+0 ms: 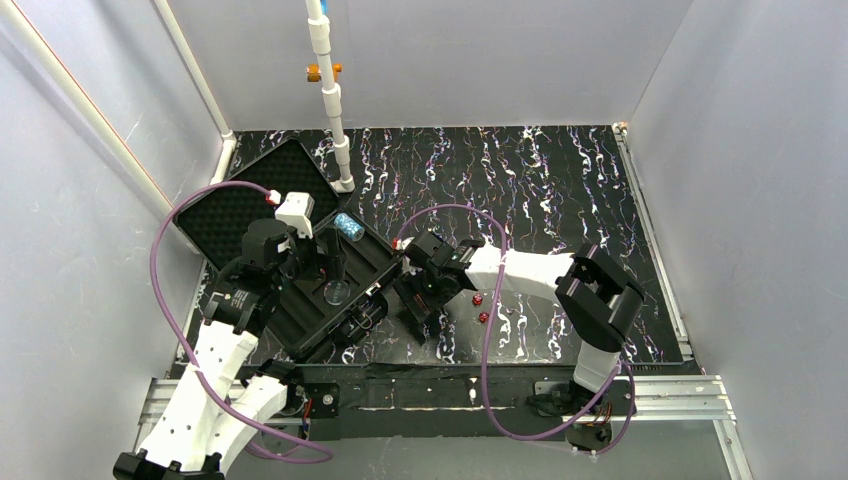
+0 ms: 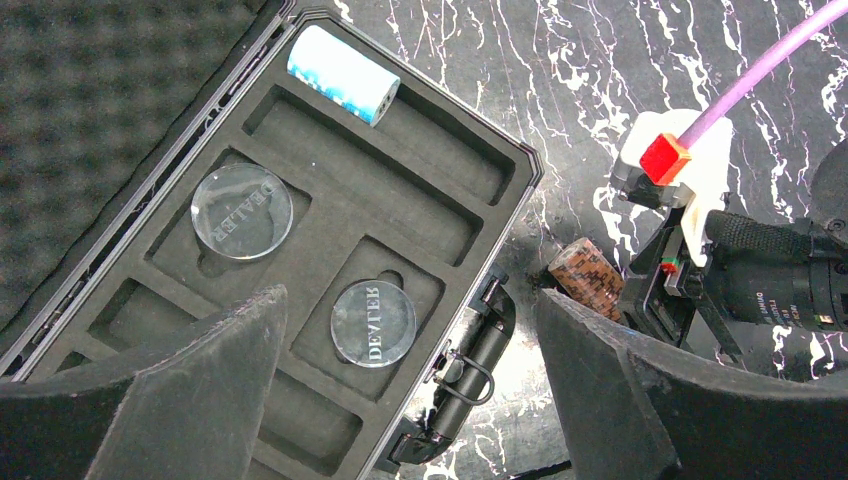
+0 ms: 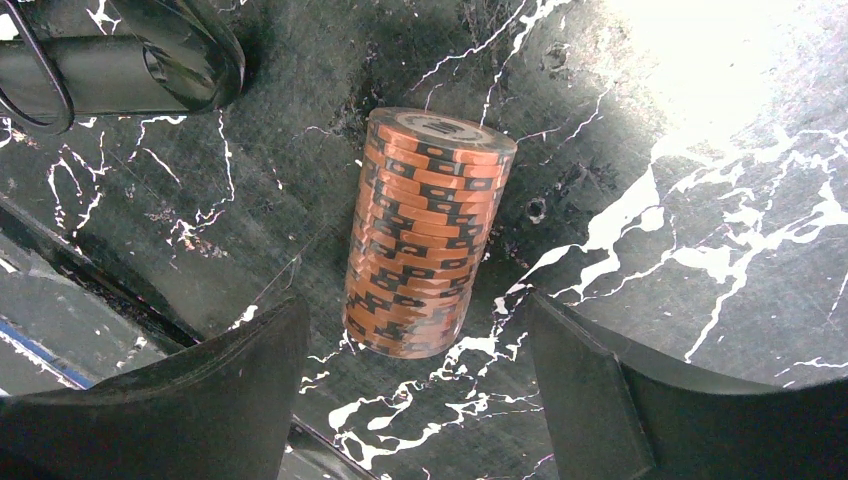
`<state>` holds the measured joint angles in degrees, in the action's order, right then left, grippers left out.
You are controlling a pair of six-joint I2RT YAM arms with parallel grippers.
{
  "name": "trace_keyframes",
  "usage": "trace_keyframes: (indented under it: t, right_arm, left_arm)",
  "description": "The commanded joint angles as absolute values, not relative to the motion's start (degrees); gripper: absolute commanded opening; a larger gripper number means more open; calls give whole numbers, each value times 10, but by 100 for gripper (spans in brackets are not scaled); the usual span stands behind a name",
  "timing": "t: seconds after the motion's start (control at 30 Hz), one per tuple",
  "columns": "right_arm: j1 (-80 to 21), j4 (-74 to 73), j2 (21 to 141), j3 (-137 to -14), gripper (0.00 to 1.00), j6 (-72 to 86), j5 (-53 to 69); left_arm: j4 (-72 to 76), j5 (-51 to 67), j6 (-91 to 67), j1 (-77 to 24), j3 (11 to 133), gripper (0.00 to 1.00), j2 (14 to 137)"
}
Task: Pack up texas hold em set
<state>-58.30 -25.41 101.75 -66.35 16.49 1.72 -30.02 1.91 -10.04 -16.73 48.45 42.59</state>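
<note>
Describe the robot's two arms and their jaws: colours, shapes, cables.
The left arm and right arm mix white links with black joint housings. A purple cable loops along each. A small red block caps the right wrist's white mount. The jaws are broad, matte black wedges.

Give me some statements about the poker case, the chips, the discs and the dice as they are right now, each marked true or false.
The case lid is open. True.
Both clear discs sit in foam recesses. True.
Both red dice are on the table. True.
The blue-white chip stack lies outside the case. False: it lies in a case slot.
The brown chip stack is packed. False: it is on the table, between the right tool's open fingers.
</note>
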Motion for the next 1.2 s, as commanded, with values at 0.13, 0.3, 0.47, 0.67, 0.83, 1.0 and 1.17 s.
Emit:
trace_keyframes:
  t: [0.13,0.3,0.47,0.67,0.83,1.0,1.17]
  right_arm:
    - [-591,-248,1029,-692,86,163,17]
    - [-592,-247,1037,-710,85,168,3]
    - [-592,-263,1058,-742,81,181,-51]
    - [-599,-275,1082,-755,73,189,-91]
    - [-612,-281,1094,-763,66,187,-116]
    - [-625,-291,1108,-770,57,182,-142]
    - [-627,-301,1103,-772,41,176,-158]
  left_arm:
    - [-307,12,-93,-171,497,93,418]
    - [-307,12,-93,-170,497,93,418]
    - [-307,11,-94,-170,496,93,418]
    - [-307,11,-93,-170,497,93,418]
    - [-307,12,-92,-170,497,93,420]
    - [-307,12,-92,-170,497,93,420]
    - [-307,11,-92,-170,497,93,420]
